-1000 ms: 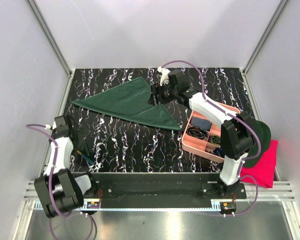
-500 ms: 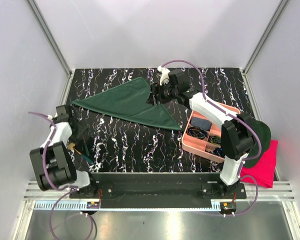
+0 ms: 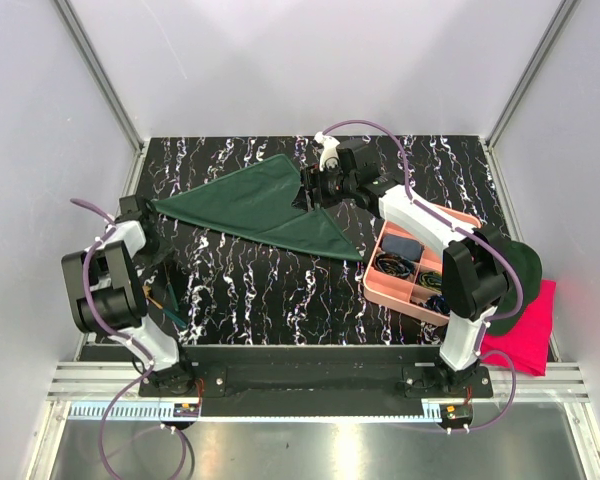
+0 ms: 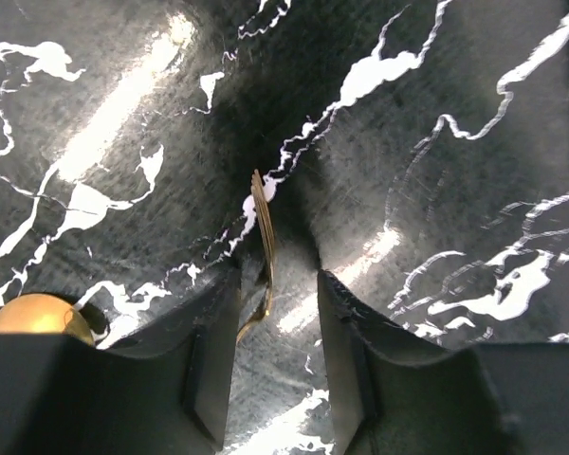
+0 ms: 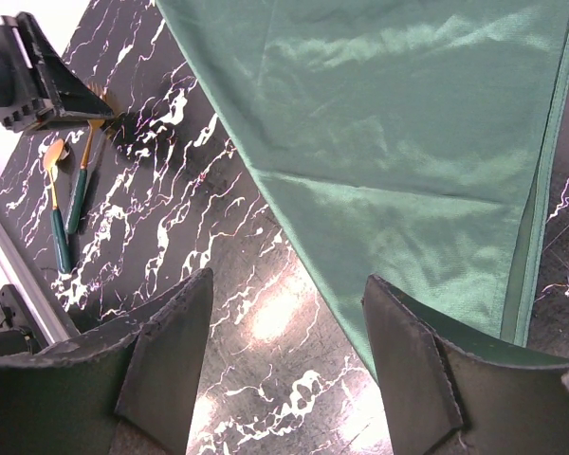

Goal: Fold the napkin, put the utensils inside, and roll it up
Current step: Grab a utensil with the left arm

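Swung farther out than before, the left hand (image 4: 277, 280) is held spread astride a fork (image 4: 264, 223) — handle hidden; right hand (image 5: 286, 280) spread above napkin (image 5: 379, 114), marbled counter (image 4: 455, 142).

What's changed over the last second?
The left arm folded back at the elbow and carried its left gripper farther out, toward the napkin's left corner. No grasp or release is visible. The right gripper, napkin, utensils and pink tray stayed put.
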Motion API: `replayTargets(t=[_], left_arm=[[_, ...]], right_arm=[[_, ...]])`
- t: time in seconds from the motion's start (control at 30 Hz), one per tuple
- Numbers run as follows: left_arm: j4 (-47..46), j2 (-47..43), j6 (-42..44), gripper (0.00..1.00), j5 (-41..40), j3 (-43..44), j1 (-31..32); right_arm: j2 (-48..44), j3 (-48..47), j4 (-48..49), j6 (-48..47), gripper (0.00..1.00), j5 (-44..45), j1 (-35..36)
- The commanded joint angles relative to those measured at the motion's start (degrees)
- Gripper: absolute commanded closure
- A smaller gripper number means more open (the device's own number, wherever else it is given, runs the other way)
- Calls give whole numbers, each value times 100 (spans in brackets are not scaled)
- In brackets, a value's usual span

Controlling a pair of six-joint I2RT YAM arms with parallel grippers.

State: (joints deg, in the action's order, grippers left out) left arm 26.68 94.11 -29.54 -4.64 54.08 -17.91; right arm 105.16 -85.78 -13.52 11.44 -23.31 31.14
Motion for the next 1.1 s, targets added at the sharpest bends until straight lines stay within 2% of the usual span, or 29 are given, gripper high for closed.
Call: replayTargets(t=[0.0, 0.07, 0.1, 0.2, 0.33, 0.6, 0.83, 1.07], left_arm=[[-84, 292, 255, 71, -221, 339, 16], [-84, 389, 291, 85, -186, 401, 16], [-75, 398, 273, 100, -142, 410, 16], [-110, 267, 98, 100, 182, 340, 68], [-268, -416, -376, 100, 779, 68, 183], [-479, -1789, -2160, 100, 1185, -758, 253], [-558, -2756, -3118, 100, 1255, -1320, 279], [-637, -2915, -3435, 100, 1615, -1418, 288]], right_arm=[[-31, -79, 139, 60, 27, -121, 42], [-57, -62, 130, 77, 27, -121, 33], [-66, -44, 104, 86, 27, -130, 33], [-163, 17, 86, 113, 27, -148, 77], [-347, 122, 86, 121, 27, 89, 419], [-321, 272, 604, 200, 27, 1107, 1885], [100, -9, 737, -326, 27, 2181, 2966], [803, -518, 649, -827, 27, 2656, 3477]])
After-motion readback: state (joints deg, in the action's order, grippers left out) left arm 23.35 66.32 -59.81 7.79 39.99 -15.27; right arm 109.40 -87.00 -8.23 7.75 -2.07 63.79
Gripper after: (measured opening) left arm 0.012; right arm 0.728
